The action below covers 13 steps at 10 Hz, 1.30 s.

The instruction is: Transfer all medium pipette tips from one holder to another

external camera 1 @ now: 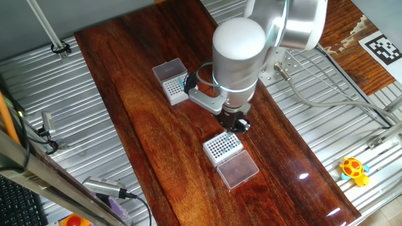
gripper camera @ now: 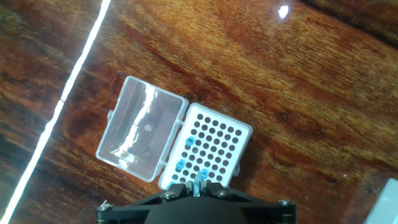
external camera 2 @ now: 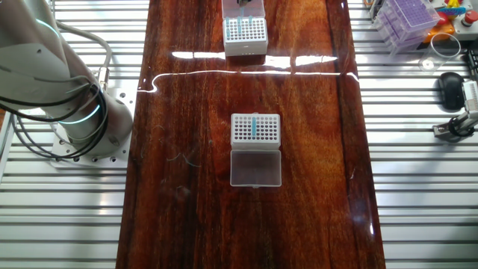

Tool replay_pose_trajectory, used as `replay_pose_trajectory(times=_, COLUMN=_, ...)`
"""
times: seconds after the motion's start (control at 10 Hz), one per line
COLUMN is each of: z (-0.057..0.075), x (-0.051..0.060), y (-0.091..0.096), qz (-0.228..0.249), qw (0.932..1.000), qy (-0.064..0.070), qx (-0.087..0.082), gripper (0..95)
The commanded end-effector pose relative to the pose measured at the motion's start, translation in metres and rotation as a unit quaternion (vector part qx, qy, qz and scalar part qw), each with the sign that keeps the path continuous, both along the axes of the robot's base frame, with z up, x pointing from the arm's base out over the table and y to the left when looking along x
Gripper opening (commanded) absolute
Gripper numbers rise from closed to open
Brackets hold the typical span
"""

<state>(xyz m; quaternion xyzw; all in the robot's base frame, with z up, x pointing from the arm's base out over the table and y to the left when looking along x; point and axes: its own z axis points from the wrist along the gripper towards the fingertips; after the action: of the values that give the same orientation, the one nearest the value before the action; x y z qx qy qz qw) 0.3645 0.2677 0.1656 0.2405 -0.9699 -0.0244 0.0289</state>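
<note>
From one fixed view: gripper hanging low on the arm, just over the far edge of the sparse rack, a white block with a grid of dark holes in the middle of the dark wooden table. Clear lid lying open flat on the near side, touching that rack. Well apart, far and left: striped rack, with the medium pipette tips showing as a teal patch at its right edge. Cannot tell here how far apart the fingers stand.

From the other fixed view: striped rack at the centre of the table, one teal column of tips running down its middle, with its own clear cover open on the near side. Sparse rack at the far edge, with teal showing in its holes.

From the hand view: sparse rack just beyond the gripper, lid open to the left. A few teal tips standing in holes along the near left part of the grid. One more teal tip right at the fingers, at the black hand's edge; it is gripped, with the jaws nearly closed.
</note>
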Motion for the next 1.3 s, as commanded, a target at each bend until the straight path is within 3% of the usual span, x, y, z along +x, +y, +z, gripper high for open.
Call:
replay_pose_trajectory(times=0.1, z=0.004, x=0.0, y=-0.005, qz=0.006, qw=1.0, qy=0.001, qx=0.0, gripper=0.0)
replay_pose_trajectory(times=0.4, z=0.005, x=-0.001, y=-0.006, qz=-0.002, qw=1.0, qy=0.001, qx=0.006, gripper=0.0)
replay_pose_trajectory(times=0.8, z=0.005, x=0.0, y=-0.01, qz=0.004, qw=0.9999, qy=0.001, qx=-0.01, gripper=0.0)
replay_pose_trajectory(times=0.9, z=0.006, x=0.002, y=-0.019, qz=0.015, qw=0.9998, qy=0.001, qx=-0.013, gripper=0.0)
replay_pose_trajectory(times=1.1, z=0.002, x=0.016, y=-0.061, qz=0.055, qw=0.9984, qy=0.0, qx=-0.01, gripper=0.0)
replay_pose_trajectory(times=1.3, z=0.0, x=0.025, y=-0.089, qz=0.082, qw=0.9966, qy=-0.001, qx=-0.007, gripper=0.0)
